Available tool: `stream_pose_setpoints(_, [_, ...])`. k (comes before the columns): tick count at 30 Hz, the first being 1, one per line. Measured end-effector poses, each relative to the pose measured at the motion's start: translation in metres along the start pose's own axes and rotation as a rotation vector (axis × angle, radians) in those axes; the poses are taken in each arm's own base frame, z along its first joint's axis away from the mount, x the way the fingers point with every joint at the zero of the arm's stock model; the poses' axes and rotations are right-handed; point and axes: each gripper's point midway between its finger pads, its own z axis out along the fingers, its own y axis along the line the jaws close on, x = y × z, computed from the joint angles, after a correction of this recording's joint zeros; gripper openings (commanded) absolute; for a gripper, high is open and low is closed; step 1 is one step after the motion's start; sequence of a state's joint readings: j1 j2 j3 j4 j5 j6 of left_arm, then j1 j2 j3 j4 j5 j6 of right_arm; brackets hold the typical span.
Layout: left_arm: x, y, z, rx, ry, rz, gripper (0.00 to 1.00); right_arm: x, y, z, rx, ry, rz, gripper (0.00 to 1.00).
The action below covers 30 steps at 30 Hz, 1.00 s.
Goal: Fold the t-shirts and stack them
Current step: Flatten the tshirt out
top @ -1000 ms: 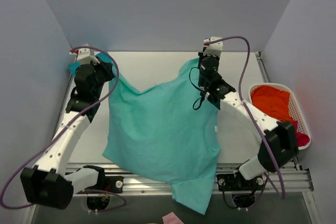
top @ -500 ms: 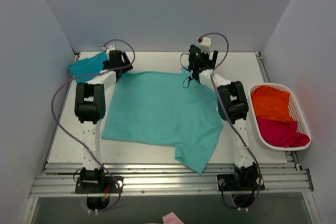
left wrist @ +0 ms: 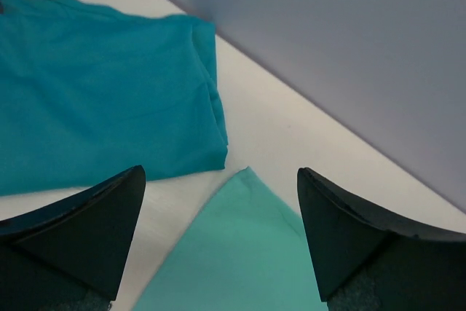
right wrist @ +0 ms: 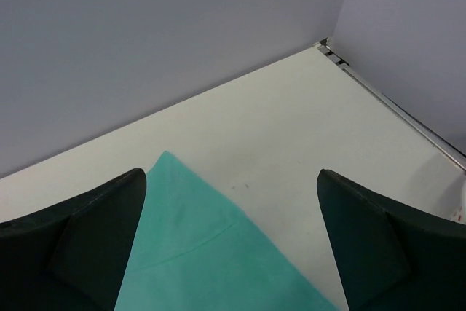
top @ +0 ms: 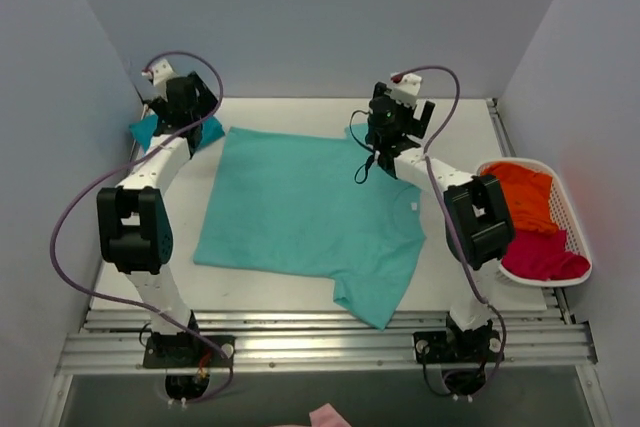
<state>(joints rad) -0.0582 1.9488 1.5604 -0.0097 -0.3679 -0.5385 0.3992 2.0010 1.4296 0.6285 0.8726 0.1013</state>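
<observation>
A light mint-green t-shirt (top: 300, 212) lies spread flat on the table, its small white neck label (top: 414, 205) at the right edge. My left gripper (top: 203, 123) hangs open just above the shirt's far left corner (left wrist: 244, 253), holding nothing. My right gripper (top: 381, 134) hangs open over the far right corner (right wrist: 189, 253), also holding nothing. A darker teal t-shirt (top: 148, 131) lies folded at the far left, partly hidden by the left arm, and shows more fully in the left wrist view (left wrist: 102, 92).
A white basket (top: 585, 247) at the right edge holds an orange shirt (top: 525, 197) and a magenta shirt (top: 540, 255). Grey walls close in the back and both sides. A metal rail (top: 320, 342) runs along the front edge.
Both grippers opened and let go of the mint-green shirt. It was held up and draped over the front edge; it now lies flat. Both arms reached to the far side.
</observation>
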Motion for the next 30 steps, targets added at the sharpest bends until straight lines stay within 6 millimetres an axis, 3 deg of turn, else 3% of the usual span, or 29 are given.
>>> stream_pose_setpoints(3, [-0.036, 0.002, -0.048, 0.026, -0.076, -0.040, 0.94, -0.023, -0.016, -0.039, -0.044, -0.009, 0.067, 0.98])
stream_pose_setpoints(6, [-0.039, 0.014, -0.089, 0.054, -0.112, -0.088, 0.94, -0.032, -0.027, -0.081, -0.111, 0.008, 0.133, 0.99])
stream_pose_setpoints(9, [0.013, 0.040, -0.119, 0.037, -0.070, -0.075, 0.94, -0.020, -0.042, -0.129, -0.173, 0.041, 0.183, 1.00])
stream_pose_setpoints(11, [0.073, 0.049, -0.142, 0.029, 0.000, -0.002, 0.94, 0.002, -0.052, -0.165, -0.229, 0.091, 0.201, 1.00])
stream_pose_setpoints(14, [0.154, 0.038, -0.180, 0.105, 0.140, 0.140, 0.94, 0.032, -0.066, -0.197, -0.253, 0.200, 0.210, 1.00])
stream_pose_setpoints(16, [0.176, 0.033, -0.199, 0.142, 0.186, 0.193, 0.94, 0.049, -0.075, -0.217, -0.240, 0.273, 0.228, 1.00])
stream_pose_setpoints(18, [0.173, 0.028, -0.211, 0.169, 0.180, 0.197, 0.94, 0.070, -0.085, -0.248, -0.243, 0.349, 0.203, 1.00])
stream_pose_setpoints(22, [0.149, 0.024, -0.223, 0.187, 0.118, 0.151, 0.94, 0.115, -0.108, -0.311, -0.280, 0.524, 0.127, 1.00])
stream_pose_setpoints(26, [0.142, 0.025, -0.226, 0.182, 0.102, 0.127, 0.94, 0.155, -0.141, -0.345, -0.255, 0.676, 0.054, 1.00])
stream_pose_setpoints(30, [0.146, 0.029, -0.226, 0.171, 0.115, 0.130, 0.94, 0.177, -0.154, -0.383, -0.317, 0.802, 0.041, 0.98])
